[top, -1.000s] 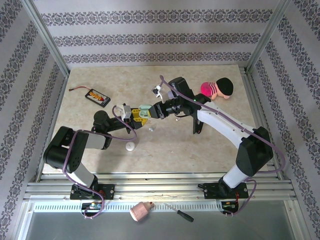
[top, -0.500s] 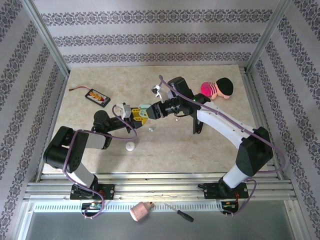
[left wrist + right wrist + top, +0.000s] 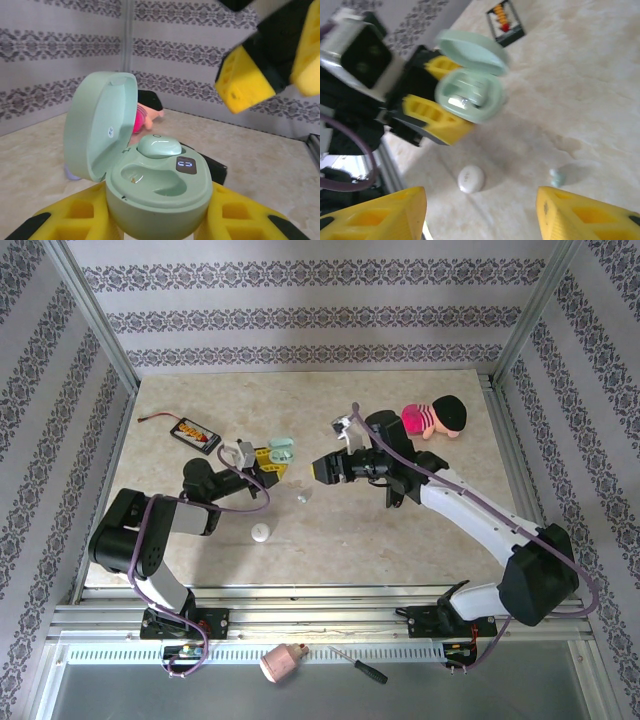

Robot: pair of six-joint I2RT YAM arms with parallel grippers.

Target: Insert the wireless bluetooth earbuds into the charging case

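Mint-green plastic earbud (image 3: pixel 159 146) seated in far socket of open mint-green pebble-shaped case (image 3: pixel 160 190), clamped between left gripper (image 3: pixel 268 464) fingers; near socket empty. Second mint-green earbud (image 3: pixel 557 176) lies loose ahead of right gripper (image 3: pixel 323 468), fingers spread, holding nothing; pick and insert remain

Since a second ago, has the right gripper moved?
Yes. The right gripper backed off rightward, toward the doll, leaving a gap to the open charging case.

doll (image 3: pixel 148 109) mostly hidden behind case lid (image 3: pixel 100 131), right tool (image 3: pixel 481 212) cut off at top-right corner, loose bud (image 3: pixel 558 176) blurred
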